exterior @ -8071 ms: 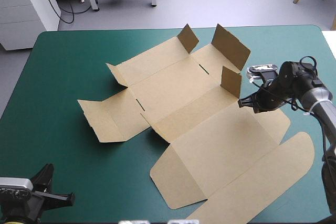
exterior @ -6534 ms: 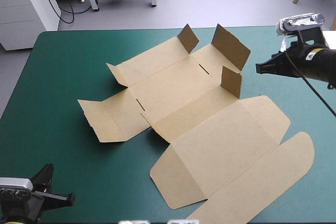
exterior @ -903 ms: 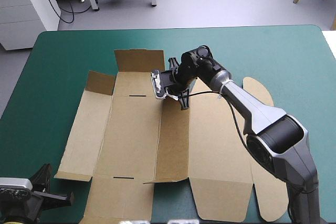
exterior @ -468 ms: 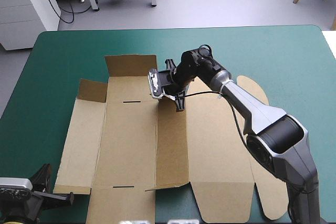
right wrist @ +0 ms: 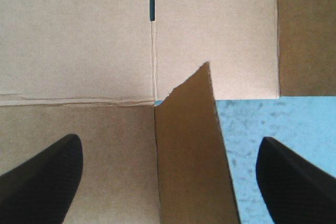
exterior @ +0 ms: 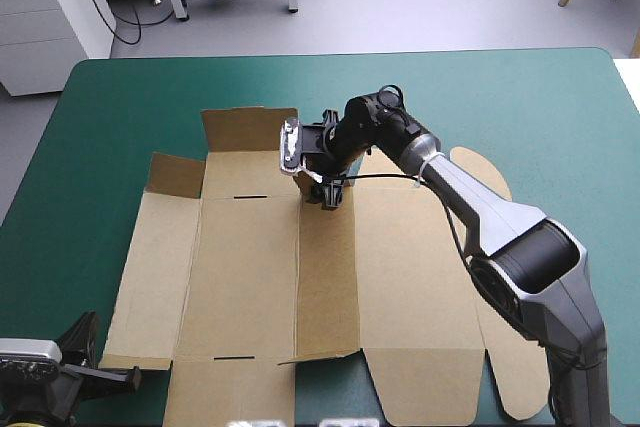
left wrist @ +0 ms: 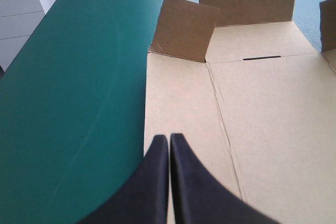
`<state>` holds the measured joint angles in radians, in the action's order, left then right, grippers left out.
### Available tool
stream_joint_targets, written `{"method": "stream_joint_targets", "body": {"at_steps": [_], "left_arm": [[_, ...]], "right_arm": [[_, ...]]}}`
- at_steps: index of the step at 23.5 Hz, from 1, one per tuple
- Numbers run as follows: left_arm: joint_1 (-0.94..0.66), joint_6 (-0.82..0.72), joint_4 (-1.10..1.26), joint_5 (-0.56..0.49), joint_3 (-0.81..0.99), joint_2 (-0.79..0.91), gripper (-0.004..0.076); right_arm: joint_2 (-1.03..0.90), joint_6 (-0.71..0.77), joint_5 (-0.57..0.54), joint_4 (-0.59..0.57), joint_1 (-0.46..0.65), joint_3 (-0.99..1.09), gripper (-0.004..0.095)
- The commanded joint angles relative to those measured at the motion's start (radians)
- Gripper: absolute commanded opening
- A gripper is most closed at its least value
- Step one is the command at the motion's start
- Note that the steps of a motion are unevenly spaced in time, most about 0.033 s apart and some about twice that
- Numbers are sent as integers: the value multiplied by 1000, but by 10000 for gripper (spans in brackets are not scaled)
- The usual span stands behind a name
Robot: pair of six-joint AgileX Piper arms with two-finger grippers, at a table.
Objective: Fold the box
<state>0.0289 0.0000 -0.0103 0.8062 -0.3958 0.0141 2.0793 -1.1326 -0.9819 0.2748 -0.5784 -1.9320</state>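
The brown box [exterior: 250, 257] lies as a cut sheet spread flat, square to the table. A wide flap [exterior: 250, 127] and a small flap [exterior: 175, 172] stand raised at its far left end. My right gripper [exterior: 327, 192] hangs open over the far end of a narrow panel. In the right wrist view a small raised flap [right wrist: 189, 145] stands between the fingers of the right gripper [right wrist: 169, 141], beside a slot. My left gripper [exterior: 110, 377] rests shut at the near left corner. In its own view the left gripper [left wrist: 169, 140] points across the box's left panel [left wrist: 178, 103].
The sheet's near flaps reach the table's near edge. Rounded lid tabs [exterior: 500, 387] lie on the right side of the sheet. Teal-green cover [exterior: 560, 117] shows to the right of the box, and a strip of it [exterior: 100, 147] on the left.
The sheet, which earlier lay at an angle, now sits square and nearer the table's left. The right gripper came from the right side to its far edge. Just before, it shifted slightly.
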Motion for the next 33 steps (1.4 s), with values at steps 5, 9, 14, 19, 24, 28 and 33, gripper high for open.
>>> {"method": "stream_joint_targets", "body": {"at_steps": [5,9,14,19,24,28,33], "left_arm": [[8,0,3,-71,-34,16,-9],[8,0,3,-71,-34,16,18],[8,0,3,-71,-34,16,265],[8,0,3,-71,-34,16,648],[8,-43,3,-72,-36,16,643],[8,-82,-6,-101,-99,-48,643],[8,-48,-44,-122,-290,-322,643]], "right_arm": [[-206,100,3,-2,4,-48,561],[-272,237,-13,-26,4,-48,212],[-319,400,-29,-63,4,-48,-7],[-333,726,-11,-148,4,-48,-10],[-401,902,-45,-224,22,38,-14],[-606,974,54,-227,145,320,-14],[-852,985,145,-201,255,575,-14]]}}
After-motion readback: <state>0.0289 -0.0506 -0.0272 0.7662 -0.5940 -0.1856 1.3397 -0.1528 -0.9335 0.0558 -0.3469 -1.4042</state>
